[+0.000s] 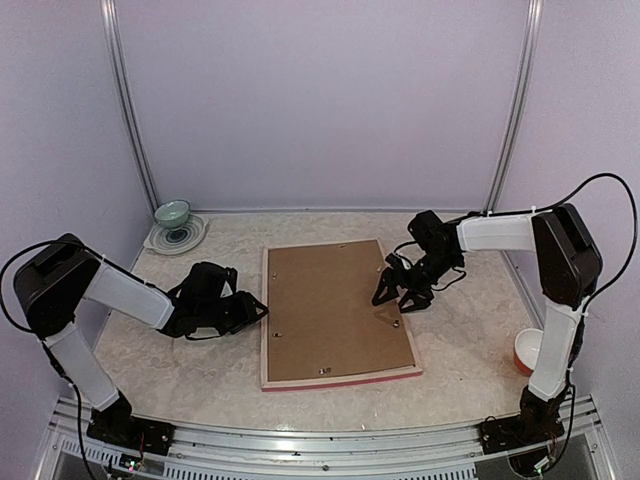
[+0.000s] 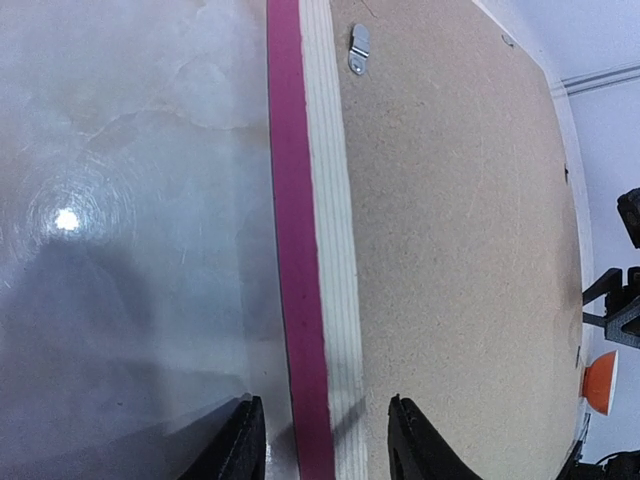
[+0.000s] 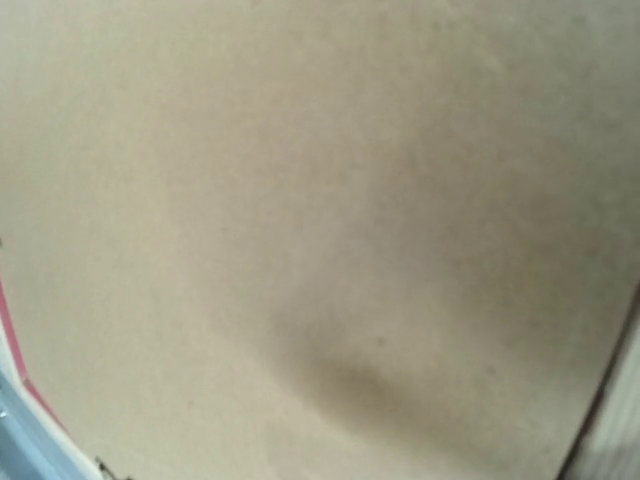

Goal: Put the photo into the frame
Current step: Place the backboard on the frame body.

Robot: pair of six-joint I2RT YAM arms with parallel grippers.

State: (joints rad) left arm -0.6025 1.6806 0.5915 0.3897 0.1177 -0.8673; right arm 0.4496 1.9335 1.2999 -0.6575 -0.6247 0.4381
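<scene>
Left hand (image 2: 322, 402): fingers apart, one on each side of the left long side of the frame (image 2: 300, 250), a sliver of gap showing at both; clamped on nothing that you can see. Right hand (image 1: 398, 298): fingers spread, empty, over the board (image 1: 330, 310) near the frame's right side, far half. Frame: face down on the counter (image 1: 180, 365) between your two hands, pale wood up, pink edge showing, long axis running near to far. Board: brown, seated in the frame's back, covering the opening. Photo: not in view; you cannot tell whether it lies under the board. Judged: your left hand is nearer, already astride the frame's side, so a lift would start there. Bowl (image 1: 172, 212): green, on a plate (image 1: 190, 238), far left corner, well apart; contents hidden. Cup (image 1: 527, 350): orange and white, right edge beside the right arm; nothing seen inside.
</scene>
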